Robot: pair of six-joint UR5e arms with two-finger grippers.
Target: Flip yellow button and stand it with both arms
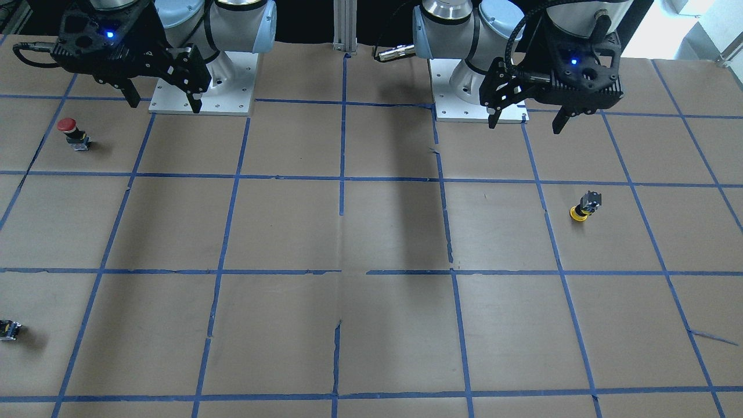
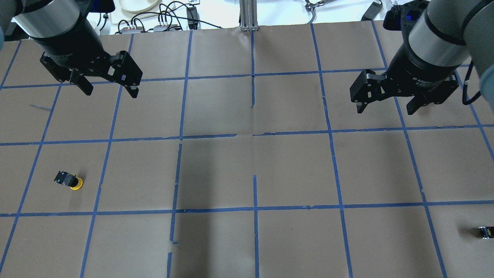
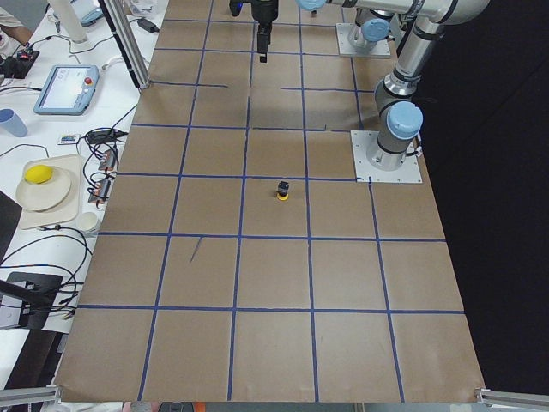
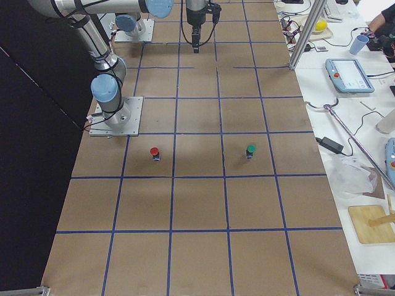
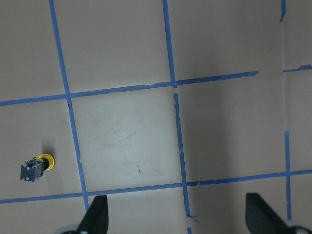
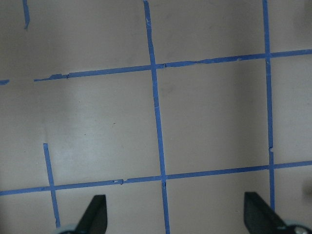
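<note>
The yellow button (image 1: 584, 208) appears to stand upside down on its yellow cap, black-and-grey body up, inside a taped square on the robot's left side. It also shows in the overhead view (image 2: 69, 181), the exterior left view (image 3: 282, 190) and the left wrist view (image 5: 36, 167). My left gripper (image 2: 110, 92) (image 1: 525, 126) hangs open and empty above the table, well away from the button toward the far edge. My right gripper (image 2: 385, 111) (image 1: 165, 106) is open and empty on the other side of the table.
A red-capped button (image 1: 73, 133) stands on the robot's right side, and a green-capped one (image 4: 250, 150) shows in the exterior right view. The green-capped one's small black body shows at the overhead view's right edge. The arm bases (image 1: 203, 87) sit on white plates.
</note>
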